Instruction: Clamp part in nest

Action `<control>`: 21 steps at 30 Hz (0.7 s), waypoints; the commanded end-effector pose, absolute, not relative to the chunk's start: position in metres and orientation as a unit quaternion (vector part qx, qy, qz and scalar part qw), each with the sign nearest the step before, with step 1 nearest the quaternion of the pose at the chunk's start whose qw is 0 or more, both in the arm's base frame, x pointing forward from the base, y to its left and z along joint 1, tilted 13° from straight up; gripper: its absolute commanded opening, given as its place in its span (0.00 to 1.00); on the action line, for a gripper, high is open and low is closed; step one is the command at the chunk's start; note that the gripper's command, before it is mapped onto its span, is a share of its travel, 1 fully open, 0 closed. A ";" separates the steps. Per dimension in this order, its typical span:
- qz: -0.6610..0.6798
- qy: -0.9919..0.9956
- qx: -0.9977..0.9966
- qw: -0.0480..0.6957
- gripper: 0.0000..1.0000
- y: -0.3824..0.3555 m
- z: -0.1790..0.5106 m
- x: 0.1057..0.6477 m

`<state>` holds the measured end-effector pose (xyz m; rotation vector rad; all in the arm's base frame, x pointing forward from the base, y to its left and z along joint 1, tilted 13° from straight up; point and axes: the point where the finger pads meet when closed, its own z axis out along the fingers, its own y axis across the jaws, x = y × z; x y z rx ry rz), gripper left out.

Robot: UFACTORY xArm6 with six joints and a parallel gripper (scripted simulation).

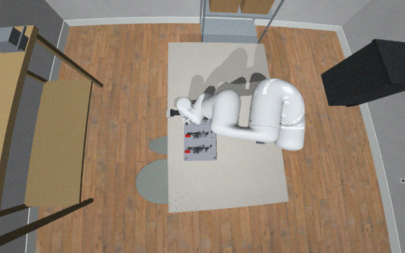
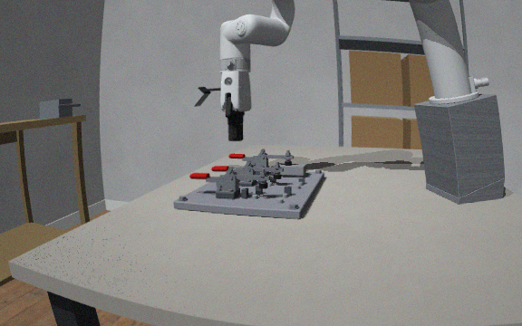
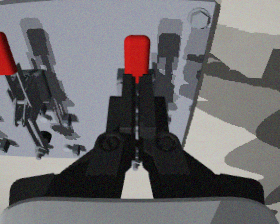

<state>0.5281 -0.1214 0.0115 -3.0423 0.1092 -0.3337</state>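
Note:
The fixture (image 1: 202, 157) (image 2: 238, 210) (image 3: 91, 25) carries three clamps with red handles. A grey block-shaped part (image 2: 294, 170) sits at the far nest, under the bar end of the far clamp (image 2: 261, 158). That clamp's red handle (image 2: 236, 156) (image 3: 137, 54) lies low and about level; whether it is locked is too small to tell. The middle handle (image 1: 188, 135) (image 2: 219, 168) (image 3: 2, 54) and near handle (image 1: 187, 152) (image 2: 199, 176) also lie low. My gripper (image 2: 236, 139) (image 3: 136, 92) is shut and empty, above the far clamp. It hides the part in the wrist view.
The arm (image 1: 227, 105) reaches over the table (image 1: 238, 176) (image 2: 356, 254) and hides the far end of the fixture in the top view. The other two clamps stand close beside the far one. The robot's pedestal (image 2: 465, 149) stands at the right in the exterior view.

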 end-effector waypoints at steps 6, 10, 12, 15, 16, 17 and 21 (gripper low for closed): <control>-0.111 0.036 -0.992 0.039 0.00 -0.122 0.014 0.531; -0.111 0.036 -0.992 0.039 0.00 -0.122 0.014 0.532; -0.111 0.036 -0.992 0.039 0.00 -0.122 0.014 0.532; -0.111 0.036 -0.992 0.039 0.00 -0.122 0.014 0.532; -0.111 0.036 -0.992 0.039 0.00 -0.122 0.013 0.532; -0.111 0.036 -0.992 0.039 0.00 -0.122 0.013 0.532; -0.111 0.036 -0.992 0.039 0.00 -0.122 0.011 0.532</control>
